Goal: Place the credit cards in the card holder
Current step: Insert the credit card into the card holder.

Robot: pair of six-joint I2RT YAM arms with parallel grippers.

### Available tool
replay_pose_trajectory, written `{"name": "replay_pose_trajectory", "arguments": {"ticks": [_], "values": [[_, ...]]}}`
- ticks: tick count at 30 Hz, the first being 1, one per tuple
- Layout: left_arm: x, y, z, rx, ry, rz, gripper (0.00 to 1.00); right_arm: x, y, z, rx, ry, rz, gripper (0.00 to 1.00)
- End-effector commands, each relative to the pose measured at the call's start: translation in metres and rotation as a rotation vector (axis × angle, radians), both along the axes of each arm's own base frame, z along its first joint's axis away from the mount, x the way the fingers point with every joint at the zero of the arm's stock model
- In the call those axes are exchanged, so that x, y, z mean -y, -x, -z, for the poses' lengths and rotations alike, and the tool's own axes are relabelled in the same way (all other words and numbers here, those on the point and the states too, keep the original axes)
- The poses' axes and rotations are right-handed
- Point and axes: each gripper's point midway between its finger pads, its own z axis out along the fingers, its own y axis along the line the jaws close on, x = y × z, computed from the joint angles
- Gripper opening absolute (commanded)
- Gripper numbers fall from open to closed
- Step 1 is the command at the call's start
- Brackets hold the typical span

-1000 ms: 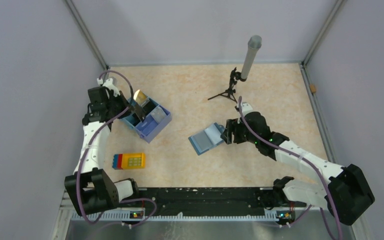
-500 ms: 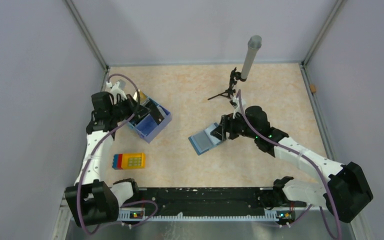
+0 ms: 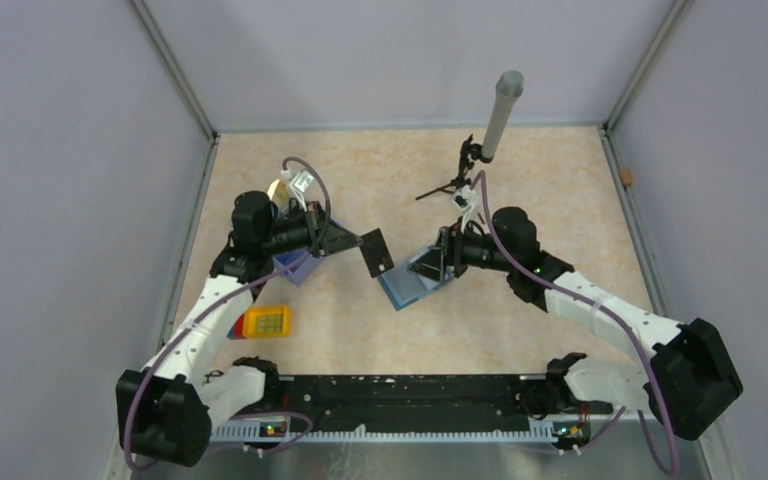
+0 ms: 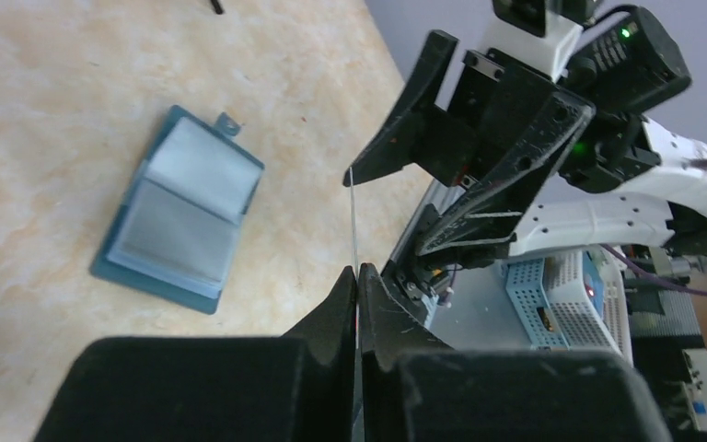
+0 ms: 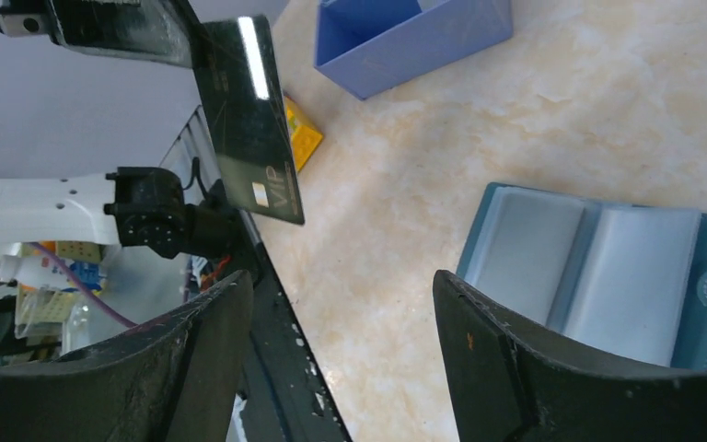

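Edge of black credit card point(image 3: 376, 252) pinched by closed left gripper point(image 3: 359, 241); right gripper point(image 3: 442, 262) spread wide, empty, near card holder point(image 3: 405, 288). Card judged thin, stiff, slippery; edge grip advised.

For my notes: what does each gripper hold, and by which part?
The left gripper pinches the black card by one edge; the right gripper, open, holds nothing.
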Motion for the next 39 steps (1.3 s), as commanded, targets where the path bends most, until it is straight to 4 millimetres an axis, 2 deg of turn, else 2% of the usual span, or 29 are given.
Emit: {"name": "replay_pose_trajectory", "arguments": {"ticks": [1,9,13,15,21,22,25,27,30,35,39], "values": [[0.02,0.02,-0.03,0.088,0.101,0.094,0.0,-0.011,-0.005,-0.04,0.066,-0.111,-0.038,0.71],[0.042,0.038,-0.028,0.077,0.136,0.161,0.0,-0.022,0.004,-0.048,0.037,-0.174,-0.12,0.71],[0.047,0.04,-0.025,0.071,0.139,0.17,0.0,-0.026,0.009,-0.051,0.028,-0.202,-0.157,0.68],[0.05,0.04,-0.022,0.065,0.137,0.17,0.0,-0.028,0.01,-0.052,0.022,-0.212,-0.173,0.59],[0.055,0.036,-0.008,0.038,0.122,0.14,0.0,-0.028,0.009,-0.049,0.008,-0.217,-0.164,0.02],[0.055,0.033,-0.002,0.015,0.109,0.123,0.11,-0.027,0.006,-0.045,0.0,-0.201,-0.137,0.0],[0.047,0.016,0.026,-0.039,0.03,-0.001,0.55,-0.014,-0.016,-0.021,-0.013,-0.08,-0.011,0.0],[0.039,0.005,0.047,-0.074,-0.027,-0.092,0.68,-0.001,-0.031,-0.001,-0.035,0.002,0.077,0.0],[0.036,-0.001,0.074,-0.131,-0.079,-0.169,0.73,0.011,-0.045,0.023,-0.043,0.097,0.138,0.0],[0.048,0.004,0.112,-0.229,-0.127,-0.171,0.72,0.02,-0.066,0.06,-0.078,0.198,0.183,0.0],[0.055,0.007,0.135,-0.283,-0.158,-0.176,0.71,0.025,-0.078,0.081,-0.112,0.228,0.196,0.0]]}}
